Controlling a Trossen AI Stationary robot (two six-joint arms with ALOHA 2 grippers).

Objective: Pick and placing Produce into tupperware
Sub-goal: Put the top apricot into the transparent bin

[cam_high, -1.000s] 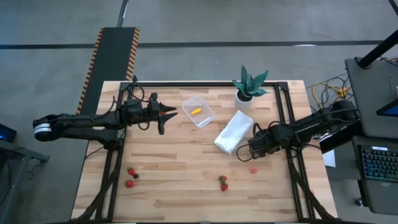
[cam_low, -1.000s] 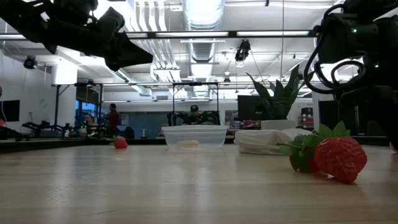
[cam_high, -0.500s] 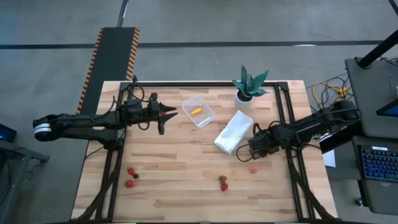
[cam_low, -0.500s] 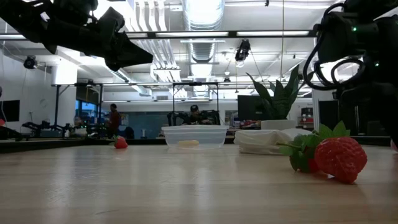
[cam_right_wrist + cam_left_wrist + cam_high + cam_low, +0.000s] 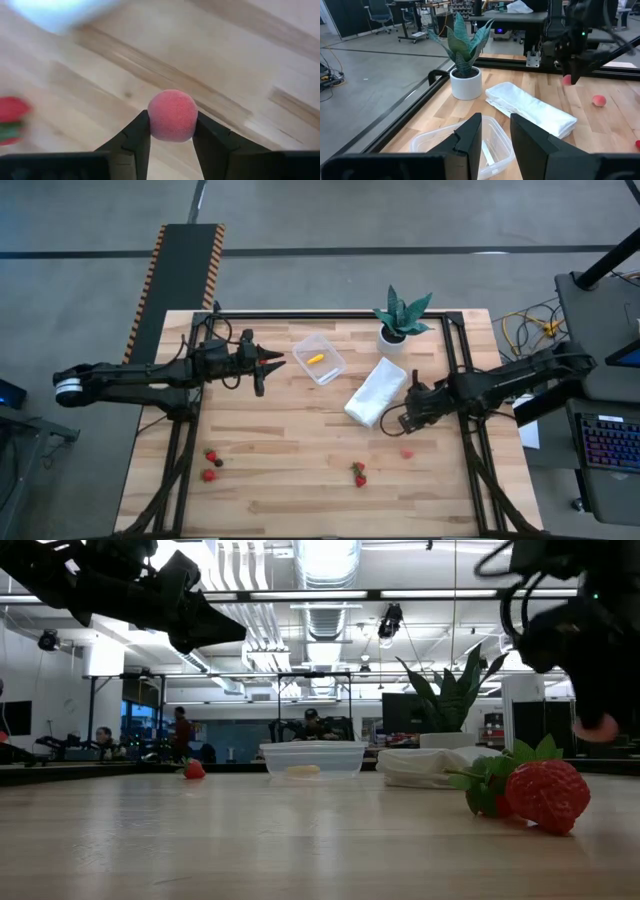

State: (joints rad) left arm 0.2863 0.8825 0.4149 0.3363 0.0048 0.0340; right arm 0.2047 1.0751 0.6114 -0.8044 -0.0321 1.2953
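Observation:
The clear tupperware (image 5: pixel 319 358) stands on the far middle of the table with a yellow-orange piece (image 5: pixel 315 360) inside. My left gripper (image 5: pixel 268 363) hovers open just left of it, its fingers (image 5: pixel 470 135) empty. My right gripper (image 5: pixel 393 423) is shut on a round pink-red piece (image 5: pixel 172 122), near the white cloth's (image 5: pixel 377 392) near end. Lying on the table are a pink piece (image 5: pixel 407 451), two strawberries (image 5: pixel 359 474) at near centre and two more (image 5: pixel 209 465) at near left. My right gripper pinches the round pink-red piece (image 5: pixel 172 122) between its two fingers (image 5: pixel 137 135), one on each side of its lower half. The fingers point down at it from above. The piece (image 5: pixel 598 726) is lifted clear of the table.
A potted plant (image 5: pixel 400 315) stands at the far edge, right of the tupperware, and the folded white cloth lies between the plant and my right gripper. A black rail frame (image 5: pixel 455 350) borders the table. Bare wood lies between cloth and near strawberries.
My right gripper has risen from the table with the pink-red piece between its fingers, lifting it clear, and has shifted slightly toward the table's left. The left arm has kept still.

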